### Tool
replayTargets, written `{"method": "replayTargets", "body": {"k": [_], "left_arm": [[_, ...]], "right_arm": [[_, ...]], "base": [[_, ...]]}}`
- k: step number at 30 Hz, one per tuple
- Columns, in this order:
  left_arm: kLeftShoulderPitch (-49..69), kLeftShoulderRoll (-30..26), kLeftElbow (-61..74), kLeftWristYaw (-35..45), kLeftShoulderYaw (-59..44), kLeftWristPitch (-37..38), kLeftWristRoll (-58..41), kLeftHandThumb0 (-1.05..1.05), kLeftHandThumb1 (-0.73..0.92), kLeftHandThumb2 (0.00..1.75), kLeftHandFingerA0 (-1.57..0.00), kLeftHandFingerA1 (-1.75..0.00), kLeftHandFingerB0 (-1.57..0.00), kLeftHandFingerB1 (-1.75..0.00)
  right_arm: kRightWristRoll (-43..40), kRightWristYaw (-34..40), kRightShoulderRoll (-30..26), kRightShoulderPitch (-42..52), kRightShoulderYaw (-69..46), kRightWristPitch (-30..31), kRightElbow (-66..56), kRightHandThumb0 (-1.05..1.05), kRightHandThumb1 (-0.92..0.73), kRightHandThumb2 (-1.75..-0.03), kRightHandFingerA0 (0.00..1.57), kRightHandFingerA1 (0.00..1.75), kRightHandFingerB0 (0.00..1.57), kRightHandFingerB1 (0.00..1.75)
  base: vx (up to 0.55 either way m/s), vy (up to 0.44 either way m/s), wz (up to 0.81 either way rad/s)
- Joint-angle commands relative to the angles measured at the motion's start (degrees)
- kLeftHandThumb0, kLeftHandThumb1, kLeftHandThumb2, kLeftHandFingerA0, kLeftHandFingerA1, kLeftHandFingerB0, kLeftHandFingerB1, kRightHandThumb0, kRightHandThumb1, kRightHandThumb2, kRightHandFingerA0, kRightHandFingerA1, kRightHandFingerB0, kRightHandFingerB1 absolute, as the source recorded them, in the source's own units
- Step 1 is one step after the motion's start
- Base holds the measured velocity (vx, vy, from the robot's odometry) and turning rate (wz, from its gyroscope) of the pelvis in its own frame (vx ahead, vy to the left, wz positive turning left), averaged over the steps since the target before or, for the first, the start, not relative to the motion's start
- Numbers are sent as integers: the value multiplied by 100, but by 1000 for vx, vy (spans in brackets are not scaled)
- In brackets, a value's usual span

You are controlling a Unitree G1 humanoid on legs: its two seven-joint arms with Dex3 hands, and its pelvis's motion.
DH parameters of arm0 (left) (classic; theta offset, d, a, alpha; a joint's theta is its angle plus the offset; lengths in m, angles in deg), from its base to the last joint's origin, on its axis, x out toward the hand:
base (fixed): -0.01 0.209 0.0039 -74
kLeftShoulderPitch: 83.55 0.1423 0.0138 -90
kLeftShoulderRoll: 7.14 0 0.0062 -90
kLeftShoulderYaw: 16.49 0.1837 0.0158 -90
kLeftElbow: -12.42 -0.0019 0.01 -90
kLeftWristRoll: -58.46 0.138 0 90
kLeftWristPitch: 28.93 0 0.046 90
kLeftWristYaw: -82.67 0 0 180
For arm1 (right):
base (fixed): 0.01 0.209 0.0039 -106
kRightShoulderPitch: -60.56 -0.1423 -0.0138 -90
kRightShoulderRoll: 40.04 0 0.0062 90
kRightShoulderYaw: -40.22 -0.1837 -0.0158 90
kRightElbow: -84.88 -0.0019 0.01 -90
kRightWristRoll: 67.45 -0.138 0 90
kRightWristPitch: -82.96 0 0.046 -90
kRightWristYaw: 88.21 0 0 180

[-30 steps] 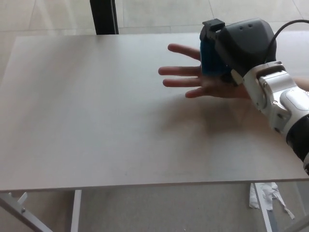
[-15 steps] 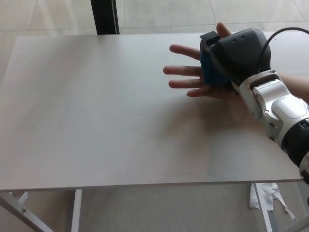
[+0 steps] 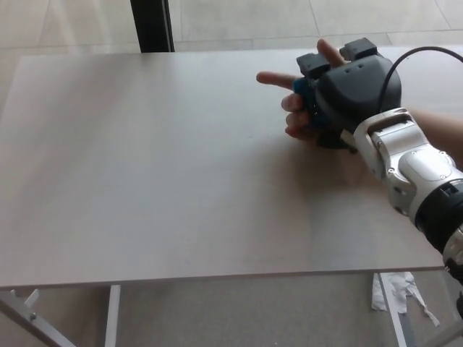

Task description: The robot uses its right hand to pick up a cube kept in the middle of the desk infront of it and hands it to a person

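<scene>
Blue cube (image 3: 307, 99) mostly hidden, its facing unclear to you; right hand (image 3: 349, 92) loosely around it; person's fingers (image 3: 291, 103) curling on it

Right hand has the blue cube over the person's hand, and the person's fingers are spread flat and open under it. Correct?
Not quite. In the head view the right hand is letting go of the blue cube in the person's hand, and the person's fingers are curling around the cube; only one finger points straight out.

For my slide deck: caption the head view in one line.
Robot's right hand lets go of the blue cube in a person's hand, fingers curling around it, above the desk.
</scene>
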State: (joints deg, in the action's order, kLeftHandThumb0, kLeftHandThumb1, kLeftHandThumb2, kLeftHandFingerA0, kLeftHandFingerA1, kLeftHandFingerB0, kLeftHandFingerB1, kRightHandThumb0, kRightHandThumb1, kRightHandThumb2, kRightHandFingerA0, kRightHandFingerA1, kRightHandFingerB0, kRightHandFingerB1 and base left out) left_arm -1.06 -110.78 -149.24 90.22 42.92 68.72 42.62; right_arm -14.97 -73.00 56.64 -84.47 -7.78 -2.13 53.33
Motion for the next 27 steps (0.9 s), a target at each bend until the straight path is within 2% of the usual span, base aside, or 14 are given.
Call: {"method": "replayTargets", "body": {"k": [1,4,5,6,10,12,13,18,19,21,22,23,24,27], "left_arm": [[68,-64,1,37,-96,87,-113,-59,48,55,-77,-56,-55,-39],[112,-76,-10,69,-84,131,-95,-63,48,55,-76,-57,-54,-39],[141,-88,-13,67,-74,154,-77,-57,50,56,-77,-56,-52,-38],[132,-103,-37,-3,-24,138,-15,-57,51,56,-75,-54,-54,-38],[129,-123,-39,-12,-76,71,-68,-59,49,56,-82,-58,-57,-39],[153,-119,-35,28,-92,110,-82,-61,48,56,-82,-58,-56,-39],[154,-114,-43,60,-104,132,-95,-58,49,56,-77,-56,-56,-40],[186,-117,-29,12,-117,132,-101,-59,48,56,-75,-55,-54,-39],[204,-132,-29,21,-134,119,-117,-60,49,55,-77,-56,-53,-38],[222,-147,-32,2,-137,150,-110,-61,49,56,-74,-55,-55,-39],[226,-166,-55,-6,-142,138,-108,-61,49,56,-77,-56,-54,-39],[235,-166,-60,-9,-152,138,-117,-61,49,56,-77,-56,-54,-39],[229,-181,-60,-11,-153,112,-118,-62,49,56,-77,-56,-53,-38],[211,-167,-53,-3,-178,63,-153,-60,48,55,-77,-54,-53,-38]], "right_arm": [[-190,-2213,-183,-249,-125,661,-745,-104,-62,-102,0,16,0,1],[-307,-2562,-294,-247,-267,727,-1139,-105,-62,-100,0,17,0,0],[-350,-2621,-342,-213,-333,745,-1319,-105,-58,-101,0,31,0,8],[-452,-2635,-467,-144,-468,712,-1609,-104,-61,-97,0,22,0,0],[-745,-2794,-787,147,-931,692,-2560,-105,-62,-99,0,22,0,4],[-1200,-2993,-1160,591,-1462,598,-3598,-97,-53,-98,0,23,0,12],[-1303,-2986,-1323,821,-1667,525,-4035,-105,-60,-100,0,16,0,3],[-1989,-3051,-1928,1900,-2743,224,-5732,-100,-55,-97,0,18,0,10],[-2169,-3182,-2065,2338,-3167,360,-6326,-99,-56,-96,0,10,8,6],[-2854,-3347,-2152,2855,-3838,203,-6787,-94,-53,-91,0,7,2,13],[-2965,-3350,-2383,3414,-4424,-27,-7369,-87,-48,-92,0,24,0,20],[-2981,-3362,-2407,3459,-4474,-46,-7434,-87,-48,-92,0,24,0,20],[-3331,-3596,-2412,3985,-5225,-12,-7923,-77,-45,-87,3,34,8,34],[-3948,-3765,-2290,4659,-6205,-105,-8357,-73,-43,-79,6,42,10,39]], "base": [[0,0,0],[0,0,0],[0,0,0],[0,0,0],[0,0,0],[0,0,0],[0,0,0],[0,0,0],[0,0,0],[0,0,0],[0,0,0],[0,0,0],[0,0,0],[0,0,0]]}}
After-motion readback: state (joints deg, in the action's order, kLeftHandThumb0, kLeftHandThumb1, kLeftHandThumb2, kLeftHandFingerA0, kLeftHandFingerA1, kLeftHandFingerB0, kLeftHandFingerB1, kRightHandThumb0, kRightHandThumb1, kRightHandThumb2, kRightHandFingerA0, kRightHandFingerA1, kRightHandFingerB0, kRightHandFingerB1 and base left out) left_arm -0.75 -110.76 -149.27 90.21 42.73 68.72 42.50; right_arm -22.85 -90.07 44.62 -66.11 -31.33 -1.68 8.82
